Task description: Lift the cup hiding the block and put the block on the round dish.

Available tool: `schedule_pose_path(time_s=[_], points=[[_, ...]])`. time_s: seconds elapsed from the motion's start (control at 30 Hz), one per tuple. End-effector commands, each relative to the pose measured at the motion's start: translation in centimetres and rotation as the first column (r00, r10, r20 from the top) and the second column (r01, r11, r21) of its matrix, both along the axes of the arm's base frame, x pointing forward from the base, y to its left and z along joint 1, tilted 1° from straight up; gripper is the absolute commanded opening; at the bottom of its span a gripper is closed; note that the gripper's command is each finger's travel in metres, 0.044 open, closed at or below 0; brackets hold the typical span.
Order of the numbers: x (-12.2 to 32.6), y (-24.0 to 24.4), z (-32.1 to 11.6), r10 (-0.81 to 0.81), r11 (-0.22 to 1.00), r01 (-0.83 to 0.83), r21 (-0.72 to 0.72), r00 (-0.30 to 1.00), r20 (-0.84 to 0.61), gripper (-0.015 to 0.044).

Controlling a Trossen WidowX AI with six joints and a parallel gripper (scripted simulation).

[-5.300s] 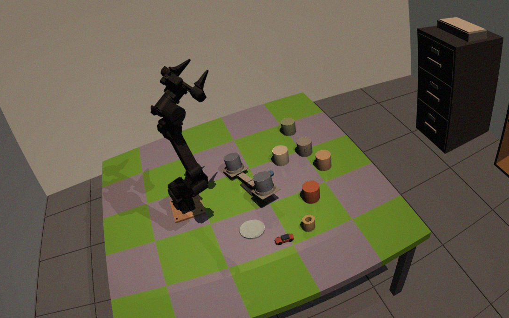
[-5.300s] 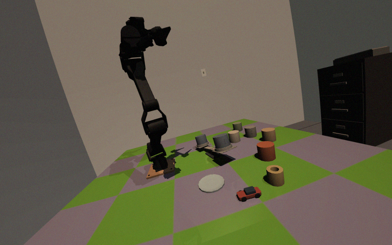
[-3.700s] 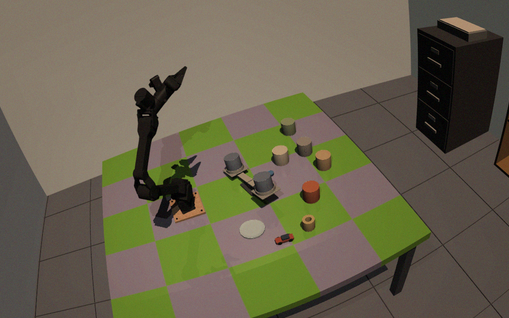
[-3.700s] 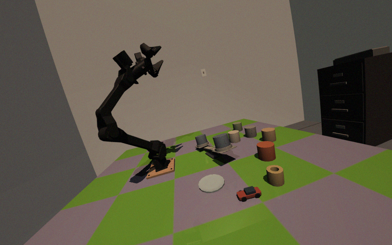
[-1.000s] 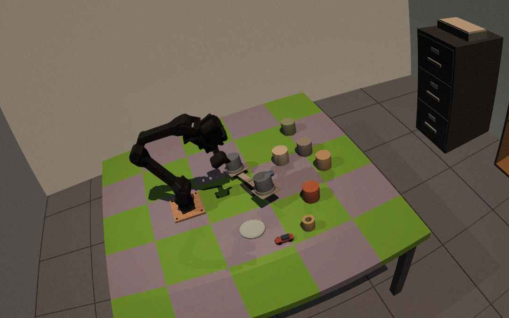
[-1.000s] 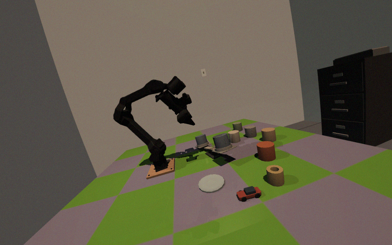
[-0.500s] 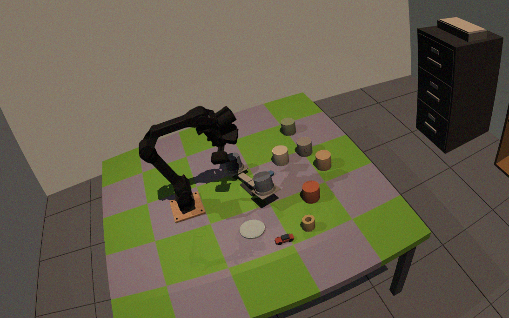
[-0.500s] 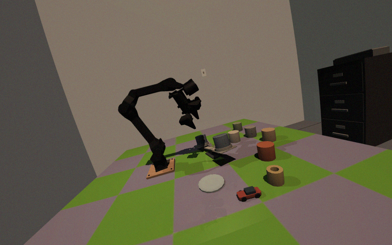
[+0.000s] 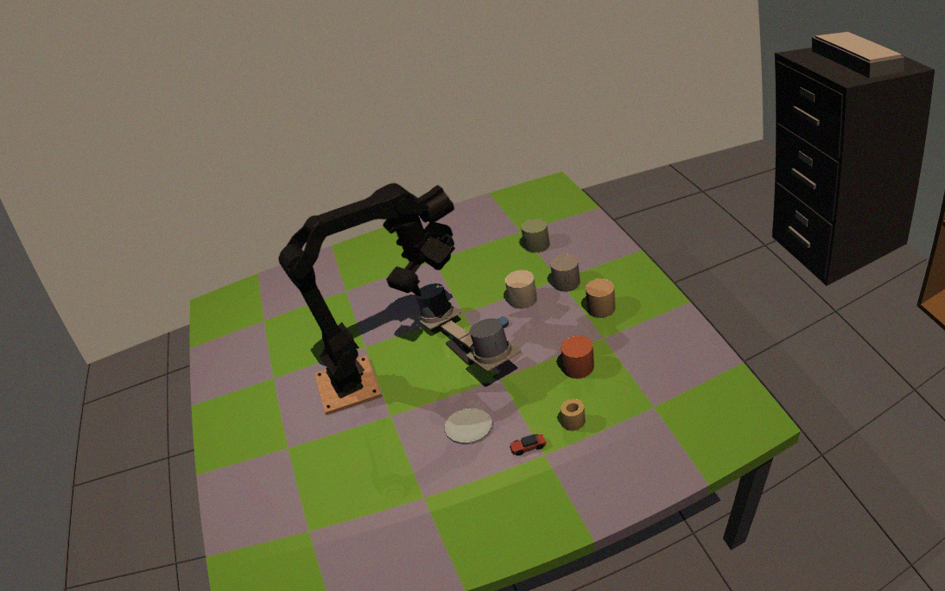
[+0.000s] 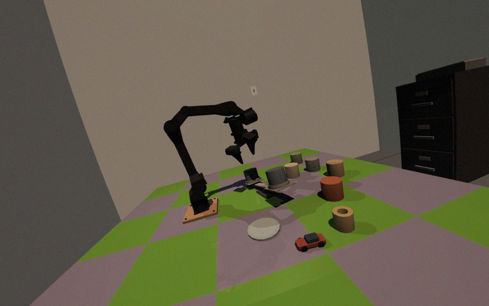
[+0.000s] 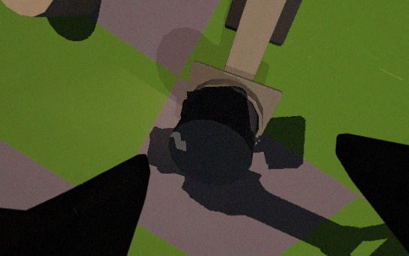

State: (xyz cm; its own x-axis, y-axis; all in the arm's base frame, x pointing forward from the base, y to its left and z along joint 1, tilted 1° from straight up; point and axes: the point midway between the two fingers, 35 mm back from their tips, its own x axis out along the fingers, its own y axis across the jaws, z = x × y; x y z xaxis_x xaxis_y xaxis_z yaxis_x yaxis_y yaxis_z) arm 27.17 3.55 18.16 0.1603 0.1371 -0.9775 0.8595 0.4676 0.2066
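Observation:
My gripper [image 9: 433,276] [image 10: 248,158] [image 11: 240,153] is open and empty, just above the far cup, with a fingertip out to either side of it in the wrist view. The far cup [image 9: 433,301] [image 10: 250,174] [image 11: 210,151] is dark grey and stands upside down on the balance [image 9: 457,333] [image 11: 255,37]. The near cup [image 9: 489,339] [image 10: 276,177] stands on the other end. Both cups lean toward the far end, which looks lower. No block shows. The pale round dish [image 9: 467,426] [image 10: 263,229] lies nearer the top and exterior views, with nothing on it.
A red cylinder [image 9: 577,357] [image 10: 331,188], a tan ring [image 9: 573,416] [image 10: 343,220] and a red toy car [image 9: 527,443] [image 10: 310,242] stand right of the dish. Several pale cylinders stand beyond the balance. A small blue disc [image 9: 503,321] lies behind the near cup.

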Motion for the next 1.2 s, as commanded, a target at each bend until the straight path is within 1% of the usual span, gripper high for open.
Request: schedule_pose_path(time_s=[0.0,0.2,0.4,0.63,0.77,1.17], points=[[0.6,1.5,-1.1,-0.097,0.995,0.095,-0.024,0.993,-0.069,0.0440],[1.2,3.5,-2.3,-0.268,0.962,0.260,-0.078,0.955,-0.126,0.0440],[1.5,5.2,-3.5,-0.414,0.908,0.396,-0.138,0.899,-0.145,0.0440],[1.5,5.2,-3.6,-0.419,0.906,0.400,-0.139,0.897,-0.145,0.0440],[1.6,5.2,-4.9,-0.419,0.906,0.400,-0.139,0.897,-0.145,0.0440],[1.7,5.2,-6.4,-0.419,0.906,0.400,-0.139,0.897,-0.145,0.0440]])
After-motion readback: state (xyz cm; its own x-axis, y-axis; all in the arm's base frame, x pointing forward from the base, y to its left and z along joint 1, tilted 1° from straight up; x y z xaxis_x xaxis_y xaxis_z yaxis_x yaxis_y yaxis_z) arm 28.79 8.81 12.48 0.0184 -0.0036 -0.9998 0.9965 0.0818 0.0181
